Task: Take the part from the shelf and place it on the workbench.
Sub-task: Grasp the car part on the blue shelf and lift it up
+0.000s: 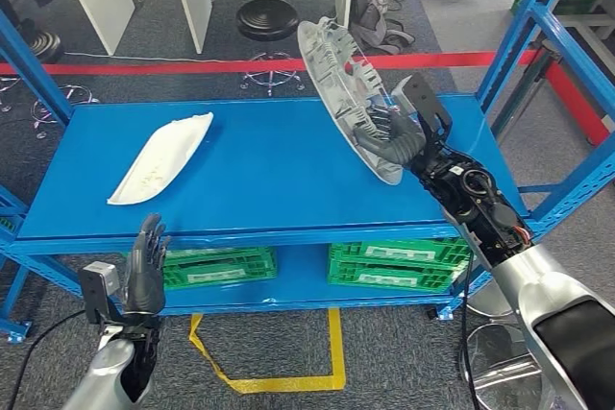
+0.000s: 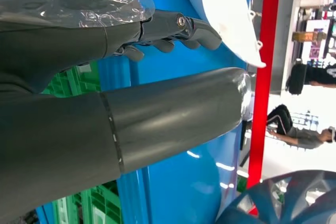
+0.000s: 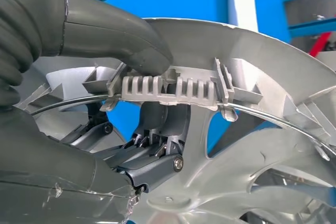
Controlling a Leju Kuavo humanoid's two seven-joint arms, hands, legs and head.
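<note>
Workshop or factory floor — blue steel rack (image 1: 551,36), green crates (image 1: 395,264) on its lower shelf, red (image 1: 182,67) and yellow floor tape (image 1: 335,348), grey carpet, black stool (image 1: 267,20).

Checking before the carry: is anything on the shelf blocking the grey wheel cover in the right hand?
Nothing visible does. The right hand holds the wheel cover tilted above bare blue shelf; the white part lies well aside.

Silver arms, dark grey robot hand (image 1: 145,266)
</note>
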